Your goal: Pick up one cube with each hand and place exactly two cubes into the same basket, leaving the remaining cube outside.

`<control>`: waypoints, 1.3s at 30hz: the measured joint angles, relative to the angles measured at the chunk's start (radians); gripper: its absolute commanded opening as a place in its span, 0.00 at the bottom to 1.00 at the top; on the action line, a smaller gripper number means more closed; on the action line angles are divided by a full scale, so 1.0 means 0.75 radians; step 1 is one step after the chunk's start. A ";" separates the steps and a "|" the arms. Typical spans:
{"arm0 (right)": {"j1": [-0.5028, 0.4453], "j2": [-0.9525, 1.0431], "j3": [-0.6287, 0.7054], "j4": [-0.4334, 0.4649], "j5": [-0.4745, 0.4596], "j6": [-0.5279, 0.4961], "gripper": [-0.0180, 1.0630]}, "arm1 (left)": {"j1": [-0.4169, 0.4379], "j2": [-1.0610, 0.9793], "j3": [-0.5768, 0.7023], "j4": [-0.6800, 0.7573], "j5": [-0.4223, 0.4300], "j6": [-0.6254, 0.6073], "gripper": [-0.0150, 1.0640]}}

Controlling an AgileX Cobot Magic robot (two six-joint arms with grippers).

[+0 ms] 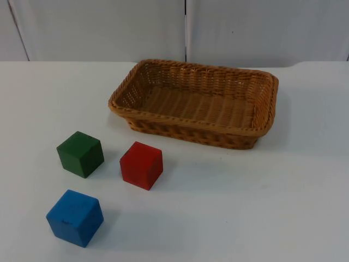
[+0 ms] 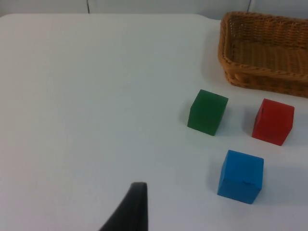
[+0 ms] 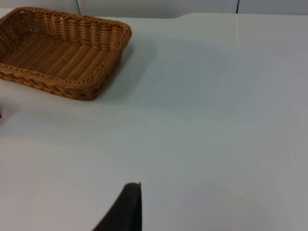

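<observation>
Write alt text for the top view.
Three cubes sit on a white table in front of an empty wicker basket: green at left, red to its right and nearest the basket, blue closest to the camera. A grey wall stands behind.

Bright, even overhead light; the cubes and wicker basket (image 1: 196, 103) cast soft shadows on the white desk (image 1: 262, 202); no glare.
</observation>
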 measured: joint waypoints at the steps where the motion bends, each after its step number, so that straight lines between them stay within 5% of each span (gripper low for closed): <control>1: 0.000 0.000 0.000 0.000 0.000 0.000 0.99 | 0.000 0.000 0.000 0.000 0.000 0.000 0.99; 39: 0.000 0.000 0.007 0.000 -0.005 0.000 0.99 | 0.000 0.000 0.000 -0.017 -0.005 0.000 0.99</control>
